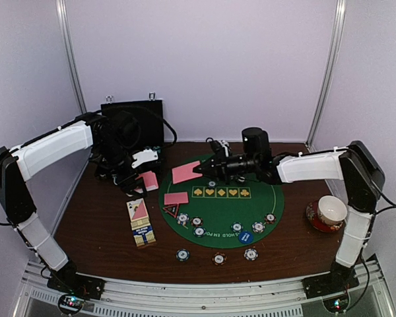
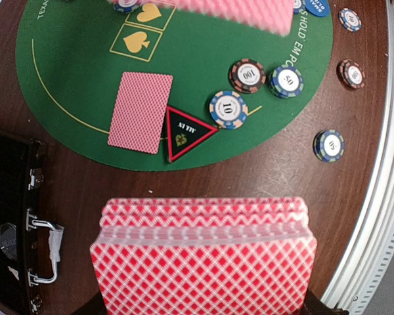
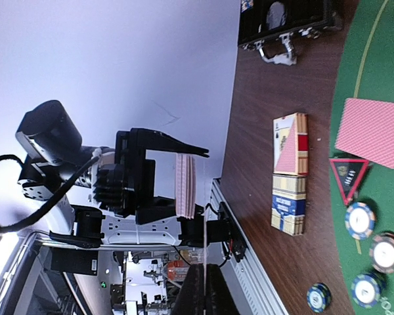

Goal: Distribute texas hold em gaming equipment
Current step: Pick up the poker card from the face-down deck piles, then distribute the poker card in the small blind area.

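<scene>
Deck [image 2: 203, 262]: thick stack, pink lattice backs, rounded corners, edges a bit stepped. Left gripper [image 3: 175, 183] clamped across it, one finger on each opposite edge. The deck is held off the dark wood table [image 1: 99, 228] twd the far-left corner, just in front of the black case [image 1: 132, 122].

Right gripper [image 1: 201, 170] pinched tight on a single card [image 1: 186, 173], thin & flat, above the far-left rim of the mat [image 1: 267, 198]. Mat is round green felt w/ gold lines. Chips [image 2: 228, 109] are round w/ striped edges, along the mat's near rim & the table's near edge.

Left arm arcs up from the near-left corner twd far-left. Right arm has its elbow high at the right edge, forearm stretched leftward, roughly level.
</scene>
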You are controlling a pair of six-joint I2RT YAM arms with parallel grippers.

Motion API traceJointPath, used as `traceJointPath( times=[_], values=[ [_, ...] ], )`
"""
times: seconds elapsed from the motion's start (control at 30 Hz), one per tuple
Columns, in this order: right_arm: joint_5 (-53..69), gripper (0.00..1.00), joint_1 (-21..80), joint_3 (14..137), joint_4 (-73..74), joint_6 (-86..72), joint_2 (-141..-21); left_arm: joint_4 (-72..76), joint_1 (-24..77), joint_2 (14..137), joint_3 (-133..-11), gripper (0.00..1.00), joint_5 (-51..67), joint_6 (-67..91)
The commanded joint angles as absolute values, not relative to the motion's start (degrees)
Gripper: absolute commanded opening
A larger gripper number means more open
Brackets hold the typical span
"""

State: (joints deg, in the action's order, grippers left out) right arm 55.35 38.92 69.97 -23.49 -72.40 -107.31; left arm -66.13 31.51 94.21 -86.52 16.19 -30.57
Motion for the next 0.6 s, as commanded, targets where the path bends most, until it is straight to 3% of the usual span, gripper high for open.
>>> traceJointPath(
  times=[0.0, 0.2, 0.57],
  values=[
    [56.11, 0.00, 32.93, 62.95, -14.18, -63.63, -98.83, -65.67, 31.46, 94.06, -87.14, 0.17, 16.26, -31.62],
    [53.23, 0.00, 24.13, 55.67, 9.81, -46.05, -92.83, -65.96, 31.46, 94.35, -87.69, 0.17, 16.80, -31.57],
    [45.49, 0.00, 18.90, 53.41, 23.00, -33.04, -92.74, -66.68, 31.46, 94.81, -88.49, 0.17, 17.57, -31.46]
  ],
)
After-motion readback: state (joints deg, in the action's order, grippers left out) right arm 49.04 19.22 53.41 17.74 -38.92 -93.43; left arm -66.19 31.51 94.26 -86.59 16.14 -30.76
